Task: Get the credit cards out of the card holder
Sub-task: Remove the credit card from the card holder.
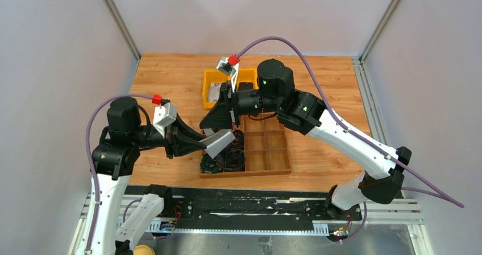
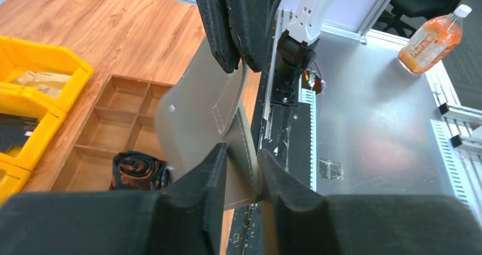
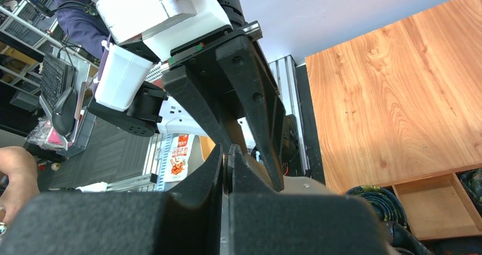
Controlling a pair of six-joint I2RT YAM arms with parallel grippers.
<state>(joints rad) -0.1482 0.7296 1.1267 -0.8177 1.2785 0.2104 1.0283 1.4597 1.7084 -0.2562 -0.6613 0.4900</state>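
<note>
My left pincer [image 2: 242, 151] is clamped on the lower edge of the grey card holder [image 2: 196, 104]. My right pincer [image 3: 227, 153] is pinched shut on its upper flap. The holder hangs part-unfolded between them, off the bench [image 1: 170, 73], above the divided wooden tray [image 1: 267, 153] with coiled cables [image 1: 224, 161].

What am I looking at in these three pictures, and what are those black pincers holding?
Two robot arms stand at a wooden table. One picture looks down from above; the other two come from cameras on each wrist. Each arm ends in a black two-finger tool. The left tool and right tool both pinch a soft grey folding card holder, held up near a compartmented wooden tray containing coiled black cables. Yellow plastic bins sit behind.
</note>
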